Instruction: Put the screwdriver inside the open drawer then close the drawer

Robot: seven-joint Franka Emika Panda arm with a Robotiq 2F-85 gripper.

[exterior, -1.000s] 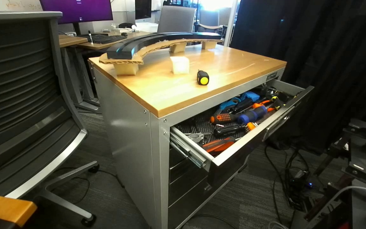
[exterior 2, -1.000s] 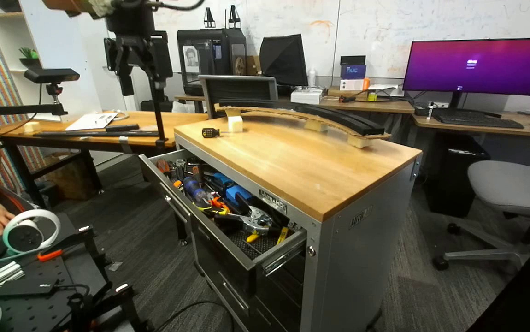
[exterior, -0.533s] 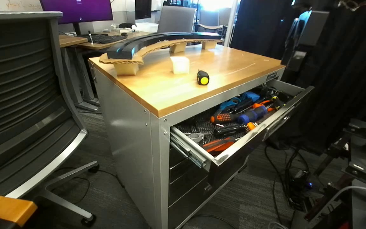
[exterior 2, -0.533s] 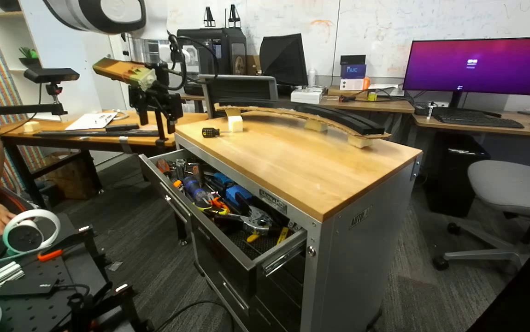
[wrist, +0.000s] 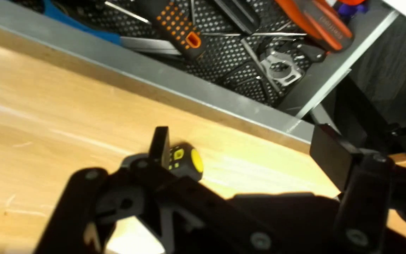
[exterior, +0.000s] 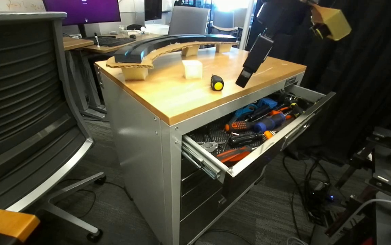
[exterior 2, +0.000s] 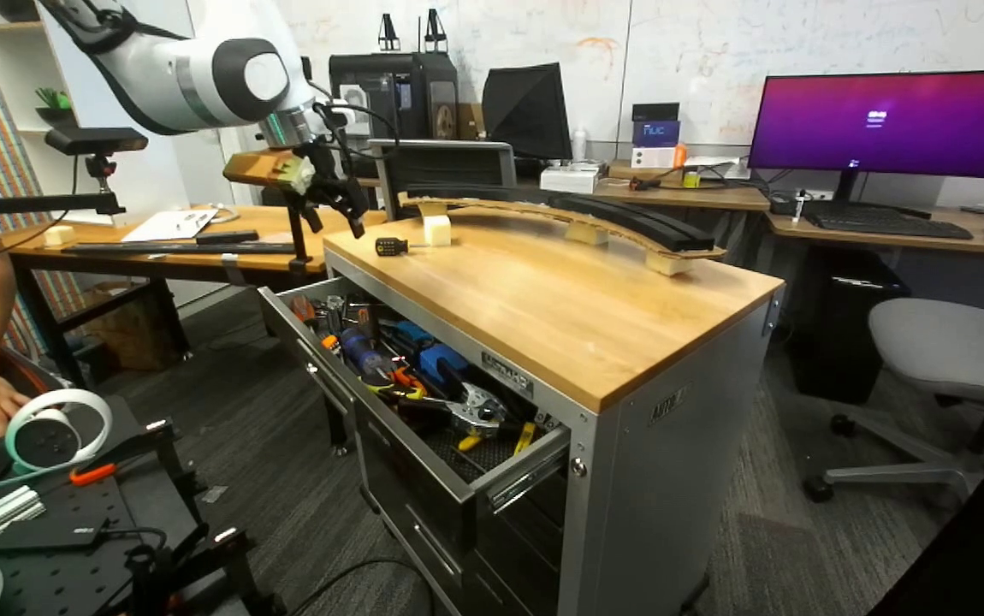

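My gripper (wrist: 247,150) is spread wide, holding nothing. Screwdriver (wrist: 187,164) lies on the wood top (wrist: 83,109), low centre of wrist frame, partly behind one finger; descending off-centre, I could knock it rolling. In an exterior view, upper-right blue box (exterior 2: 661,134) reads "NUC"; cabinet plate (exterior 2: 507,373), mid-frame, seemingly "ULTRA…".

One yellow-black screwdriver (exterior: 217,83), one open drawer (exterior: 250,159), one gripper (wrist: 248,146), one cabinet (exterior 2: 655,505), four pale blocks (exterior: 192,70) atop it

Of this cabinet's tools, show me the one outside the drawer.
The stubby black-and-yellow screwdriver on the wooden top; other tools lie in the open drawer.
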